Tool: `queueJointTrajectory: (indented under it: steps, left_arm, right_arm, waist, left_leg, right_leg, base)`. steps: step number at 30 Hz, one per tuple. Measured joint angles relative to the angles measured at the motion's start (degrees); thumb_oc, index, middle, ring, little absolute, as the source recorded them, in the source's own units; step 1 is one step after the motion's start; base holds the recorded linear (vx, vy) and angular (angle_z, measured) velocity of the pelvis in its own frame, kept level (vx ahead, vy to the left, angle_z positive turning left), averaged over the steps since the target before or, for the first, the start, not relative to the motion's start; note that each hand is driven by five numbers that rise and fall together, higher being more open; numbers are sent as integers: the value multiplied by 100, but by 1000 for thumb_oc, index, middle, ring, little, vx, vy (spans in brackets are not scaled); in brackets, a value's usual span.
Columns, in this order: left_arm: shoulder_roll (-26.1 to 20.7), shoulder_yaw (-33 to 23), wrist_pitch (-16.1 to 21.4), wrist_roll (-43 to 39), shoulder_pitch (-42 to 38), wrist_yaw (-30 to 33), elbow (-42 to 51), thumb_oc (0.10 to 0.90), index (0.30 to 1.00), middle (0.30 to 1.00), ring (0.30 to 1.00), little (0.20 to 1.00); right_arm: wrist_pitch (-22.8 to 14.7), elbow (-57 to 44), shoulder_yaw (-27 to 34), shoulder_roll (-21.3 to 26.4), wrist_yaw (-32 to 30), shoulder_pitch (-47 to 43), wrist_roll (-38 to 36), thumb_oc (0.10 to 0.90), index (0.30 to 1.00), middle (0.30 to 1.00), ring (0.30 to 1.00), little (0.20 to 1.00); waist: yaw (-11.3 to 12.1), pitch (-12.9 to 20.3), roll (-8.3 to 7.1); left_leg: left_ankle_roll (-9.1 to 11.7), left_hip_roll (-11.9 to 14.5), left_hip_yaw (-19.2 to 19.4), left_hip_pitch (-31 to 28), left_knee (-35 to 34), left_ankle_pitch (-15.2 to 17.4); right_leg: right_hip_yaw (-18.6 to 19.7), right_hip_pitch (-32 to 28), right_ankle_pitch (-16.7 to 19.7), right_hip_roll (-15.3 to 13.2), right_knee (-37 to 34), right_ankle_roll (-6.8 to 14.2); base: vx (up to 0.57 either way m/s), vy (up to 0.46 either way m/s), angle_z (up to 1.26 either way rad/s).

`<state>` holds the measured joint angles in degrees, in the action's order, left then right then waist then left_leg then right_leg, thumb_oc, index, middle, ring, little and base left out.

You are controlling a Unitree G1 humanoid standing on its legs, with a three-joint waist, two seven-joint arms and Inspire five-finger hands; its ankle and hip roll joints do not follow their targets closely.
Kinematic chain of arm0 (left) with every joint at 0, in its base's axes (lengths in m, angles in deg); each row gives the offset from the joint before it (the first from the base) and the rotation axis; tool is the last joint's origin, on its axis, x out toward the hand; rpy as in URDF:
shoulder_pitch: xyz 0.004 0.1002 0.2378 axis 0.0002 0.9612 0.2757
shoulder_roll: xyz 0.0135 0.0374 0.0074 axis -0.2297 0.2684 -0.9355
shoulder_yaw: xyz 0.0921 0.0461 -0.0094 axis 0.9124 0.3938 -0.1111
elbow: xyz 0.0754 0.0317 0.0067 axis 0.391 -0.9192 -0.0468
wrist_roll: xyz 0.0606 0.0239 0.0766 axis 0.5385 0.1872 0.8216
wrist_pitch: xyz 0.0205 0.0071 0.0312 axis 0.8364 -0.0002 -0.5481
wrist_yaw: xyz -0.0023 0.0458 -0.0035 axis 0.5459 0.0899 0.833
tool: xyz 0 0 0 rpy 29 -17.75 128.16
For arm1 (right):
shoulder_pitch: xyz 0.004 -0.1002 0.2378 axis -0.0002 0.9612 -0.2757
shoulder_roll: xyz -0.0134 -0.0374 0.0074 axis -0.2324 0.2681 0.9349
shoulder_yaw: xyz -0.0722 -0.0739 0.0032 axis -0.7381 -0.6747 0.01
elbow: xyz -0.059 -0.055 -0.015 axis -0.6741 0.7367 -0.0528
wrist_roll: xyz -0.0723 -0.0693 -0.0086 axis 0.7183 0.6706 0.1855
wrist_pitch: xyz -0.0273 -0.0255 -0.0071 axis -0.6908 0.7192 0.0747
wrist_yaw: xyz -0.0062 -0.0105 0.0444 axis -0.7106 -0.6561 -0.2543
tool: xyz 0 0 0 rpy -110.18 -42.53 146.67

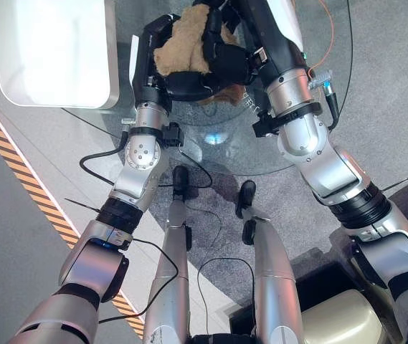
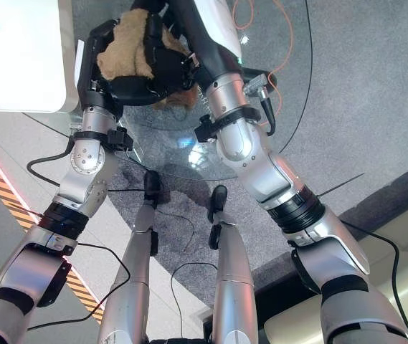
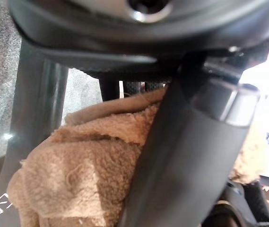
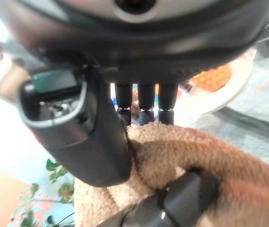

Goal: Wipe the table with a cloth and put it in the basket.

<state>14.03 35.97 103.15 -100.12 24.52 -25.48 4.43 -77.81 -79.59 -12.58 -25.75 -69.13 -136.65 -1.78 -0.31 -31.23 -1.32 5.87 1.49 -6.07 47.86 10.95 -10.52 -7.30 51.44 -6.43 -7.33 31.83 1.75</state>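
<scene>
- Cloth (image 1: 182, 44): a tan bundle bunched between both hands, above the glass table (image 1: 225, 147).
- Left hand (image 1: 150, 61): fingers curled round the cloth's left side, thumb along its near edge.
- Right hand (image 1: 225, 54): fingers (image 4: 146, 101) hooked over the cloth's top, thumb against it.
- White basket (image 1: 53, 50): left of the fingers, apart from the cloth.

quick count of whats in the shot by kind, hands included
Tan terry cloth: 1
Round glass table: 1
White rounded-corner tray: 1
Dark robot hands, left hand and right hand, both on the cloth: 2
Total: 5
</scene>
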Motion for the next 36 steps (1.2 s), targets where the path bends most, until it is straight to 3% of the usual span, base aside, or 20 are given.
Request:
queueJointTrajectory:
  steps: [36]
  left_arm:
    - [171, 20, -120, -1148, 12, -490, -8, 100, 300, 300, 300, 200]
  right_arm:
    - [2, 0, 1, -30, 27, 0, 167, 100, 300, 300, 300, 200]
  waist:
    - [-33, 8, -79]
  left_leg:
    - [-2, 6, 42, -69, 1, 0]
  right_leg:
    - [51, -46, 23, 12, 2, -1]
  base:
    - [0, 0, 0]
